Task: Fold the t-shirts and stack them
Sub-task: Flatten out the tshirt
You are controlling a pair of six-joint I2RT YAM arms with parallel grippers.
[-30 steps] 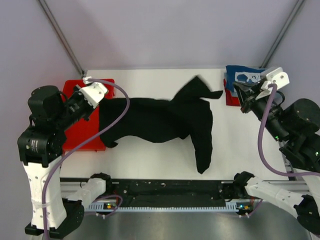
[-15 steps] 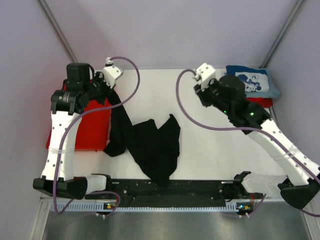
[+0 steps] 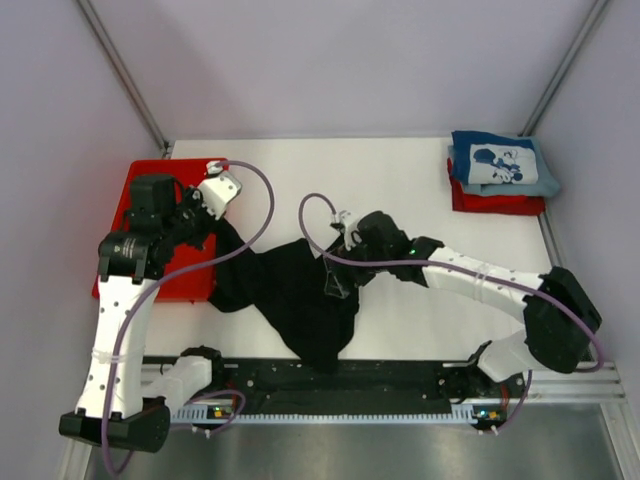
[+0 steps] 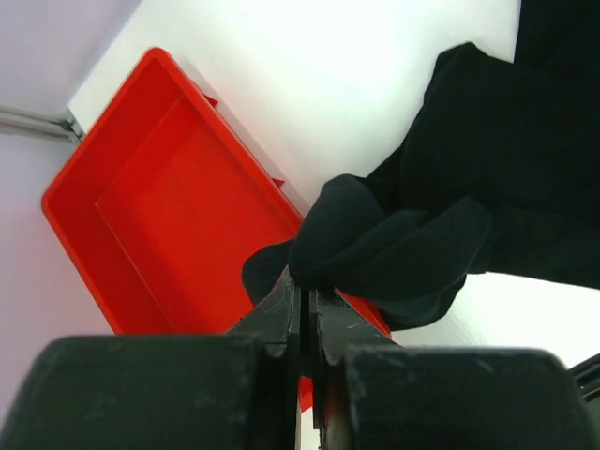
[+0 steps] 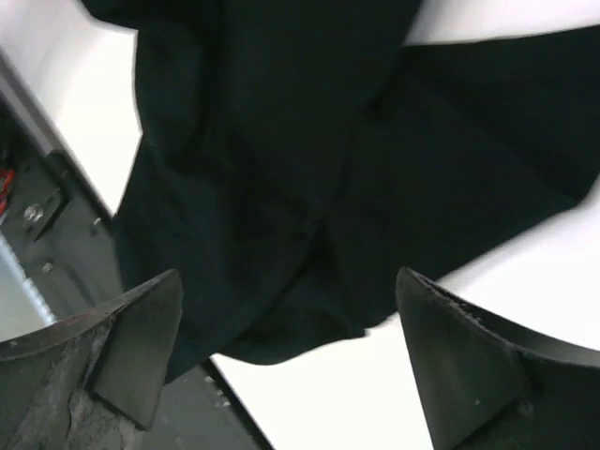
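The black t-shirt [image 3: 300, 300] lies bunched at the near middle of the table, one corner drawn up to the left. My left gripper [image 3: 222, 213] is shut on that corner over the edge of the red tray. In the left wrist view the jaws [image 4: 307, 292] pinch a fold of the black cloth [image 4: 450, 187]. My right gripper [image 3: 335, 285] hovers open just above the shirt's middle. Its fingertips [image 5: 150, 319] stand wide apart over the dark cloth [image 5: 281, 141], with nothing between them. The blue t-shirt [image 3: 500, 165] lies folded on the red t-shirt [image 3: 497, 204] at the far right.
The red plastic tray [image 3: 150, 270] sits at the left edge, also seen as the red tray [image 4: 159, 216] under my left jaws. A black rail [image 3: 400, 380] runs along the near edge, and the shirt's tip hangs over it. Grey walls close in the back and sides.
The black shirt went from spread across the table to a bunched heap near the front. My right gripper let go, opened and came down over it. The left arm swung, still holding its corner.
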